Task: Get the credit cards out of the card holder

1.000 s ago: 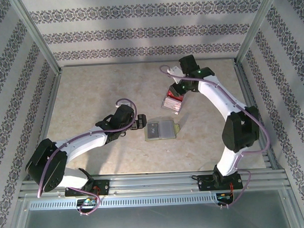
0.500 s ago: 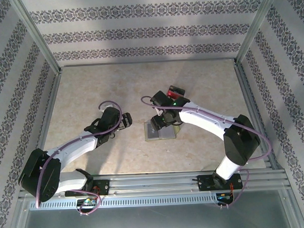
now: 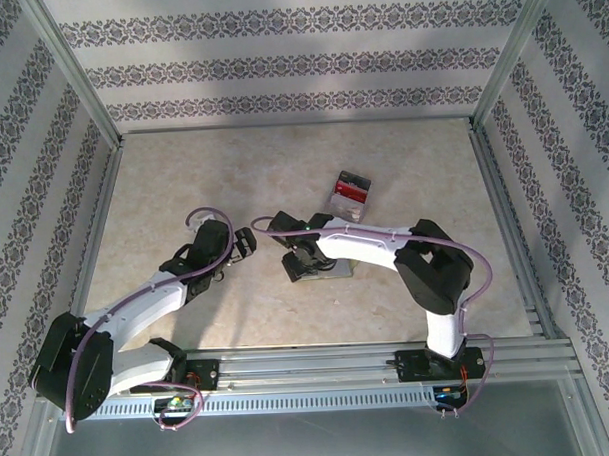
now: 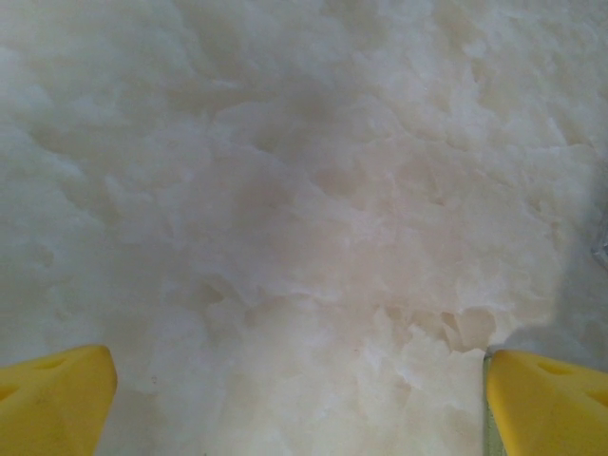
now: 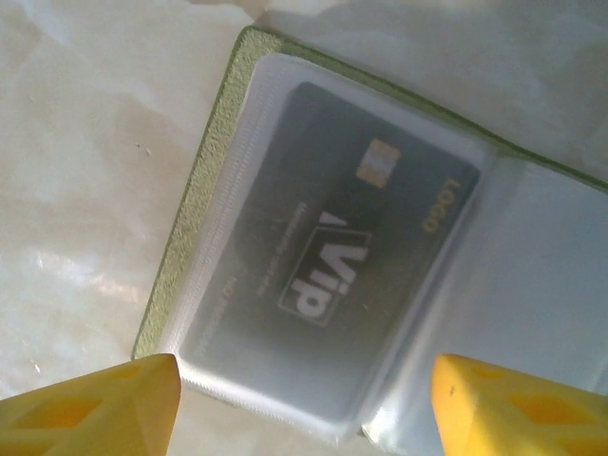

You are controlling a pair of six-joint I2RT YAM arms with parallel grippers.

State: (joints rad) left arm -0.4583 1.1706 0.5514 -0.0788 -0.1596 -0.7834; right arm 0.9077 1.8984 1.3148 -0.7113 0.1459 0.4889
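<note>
Right hand point(image 5: 304, 391) spread above card holder point(image 5: 201, 180)

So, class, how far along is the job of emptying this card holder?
Done: cards, one red, lie in a clear box apart from the holder. In hand: the open right gripper hangs over a dark card in the holder's clear pocket. To do: pulling that card out. The left gripper is open over bare table.

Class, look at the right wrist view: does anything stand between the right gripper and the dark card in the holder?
Yes: the clear pocket covers the dark card. Otherwise nothing visible lies between it and the open right gripper.
</note>
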